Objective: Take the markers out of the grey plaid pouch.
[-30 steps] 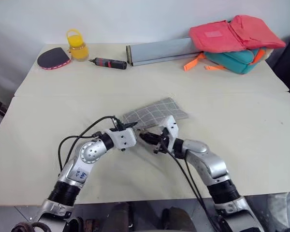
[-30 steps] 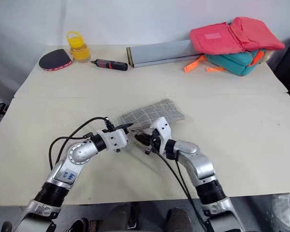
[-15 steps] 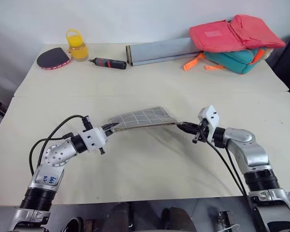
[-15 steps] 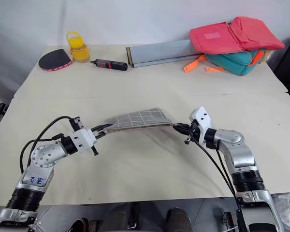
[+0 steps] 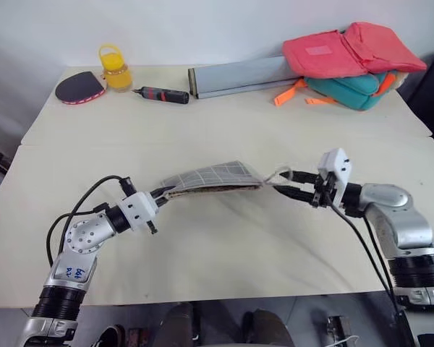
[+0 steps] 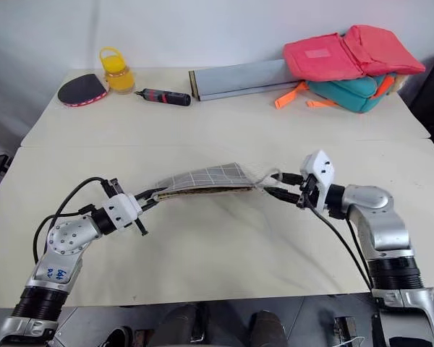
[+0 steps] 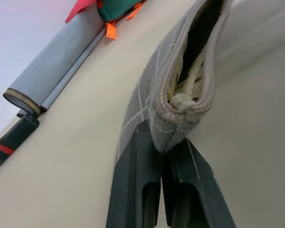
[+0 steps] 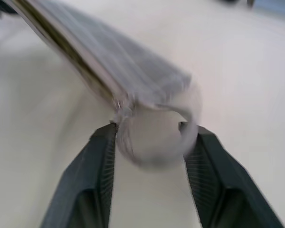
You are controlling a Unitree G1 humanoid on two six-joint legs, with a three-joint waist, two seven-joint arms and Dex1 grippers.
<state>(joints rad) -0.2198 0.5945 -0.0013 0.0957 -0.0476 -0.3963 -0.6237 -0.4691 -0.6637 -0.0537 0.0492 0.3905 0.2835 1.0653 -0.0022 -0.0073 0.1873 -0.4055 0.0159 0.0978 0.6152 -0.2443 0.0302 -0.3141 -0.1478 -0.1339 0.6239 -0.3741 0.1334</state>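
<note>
Grey plaid pouch [image 5: 213, 178] hides markers; left fingers [image 7: 133, 190] clenched on it, right fingers [image 8: 99, 161] parted.

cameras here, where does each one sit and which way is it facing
Left and right eye views: on the head, looking forward and down over the table; both arms show, the left one holding the grey plaid pouch.
Left wrist view: on the left wrist, looking along the shut left claw pinching the pouch's end.
Right wrist view: on the right wrist, looking along the open right claw, the pouch's wrist loop between its fingers.
Shared: all four show the pouch.
</note>
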